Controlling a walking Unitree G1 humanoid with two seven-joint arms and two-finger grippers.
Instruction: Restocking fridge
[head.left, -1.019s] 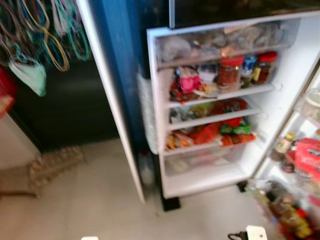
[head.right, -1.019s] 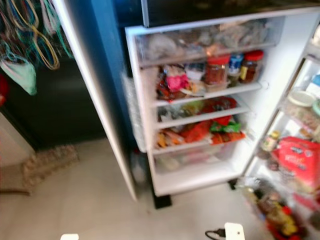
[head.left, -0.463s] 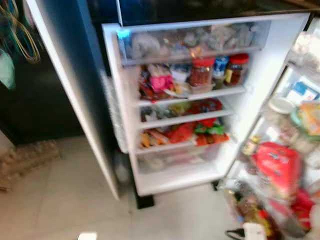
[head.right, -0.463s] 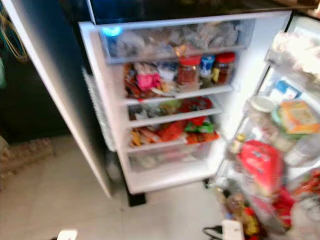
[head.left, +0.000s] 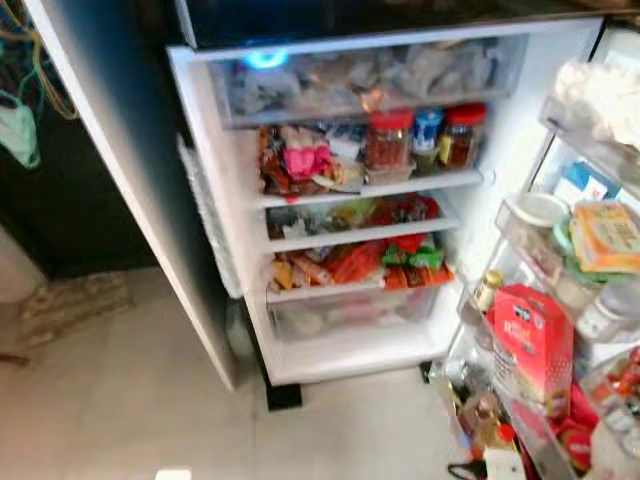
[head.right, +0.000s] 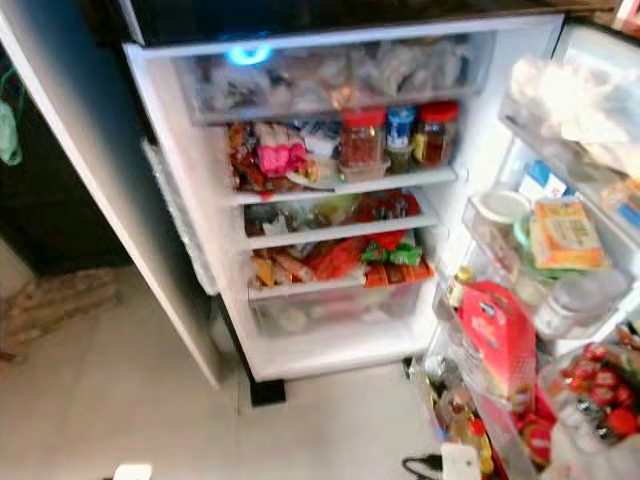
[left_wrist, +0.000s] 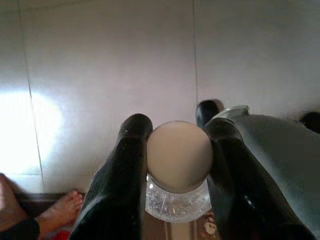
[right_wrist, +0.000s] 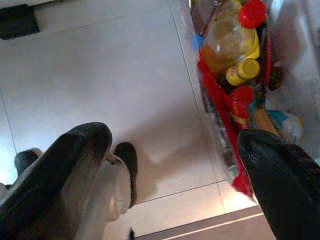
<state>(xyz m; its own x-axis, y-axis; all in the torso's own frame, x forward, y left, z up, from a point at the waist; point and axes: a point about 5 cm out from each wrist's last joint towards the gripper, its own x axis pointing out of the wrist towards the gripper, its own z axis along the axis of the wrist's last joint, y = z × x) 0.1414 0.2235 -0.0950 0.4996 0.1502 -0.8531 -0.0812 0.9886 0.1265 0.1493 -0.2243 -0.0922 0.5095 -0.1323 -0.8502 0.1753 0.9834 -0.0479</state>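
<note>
- Left wrist view: the left gripper (left_wrist: 177, 165) hangs over pale floor tiles (left_wrist: 110, 75), its two black fingers (left_wrist: 122, 175) clamped on a clear bottle (left_wrist: 177, 197) just under its tan round cap (left_wrist: 178, 155); a person's bare foot (left_wrist: 62, 210) shows at the tile's edge beneath.
- Head views: the fridge (head.left: 220, 250) stands open, a blue light (head.left: 265, 58) glowing at the top edge of its compartment.
- A clear drawer (head.left: 370, 75) sits along the top; on the shelf below it, red-lidded jars (head.left: 388, 140) stand near the right edge, packets (head.left: 300, 160) to the left.
- Lower shelves carry orange and green packets (head.left: 380, 262).
- The door racks (head.right: 480, 235) at the right hold a red carton (head.right: 497, 335) and small bottles.
- Right wrist view: the right gripper (right_wrist: 175, 165) has its fingers spread wide apart, holding nothing, beside the door's bottom rack of sauce bottles (right_wrist: 232, 47).
</note>
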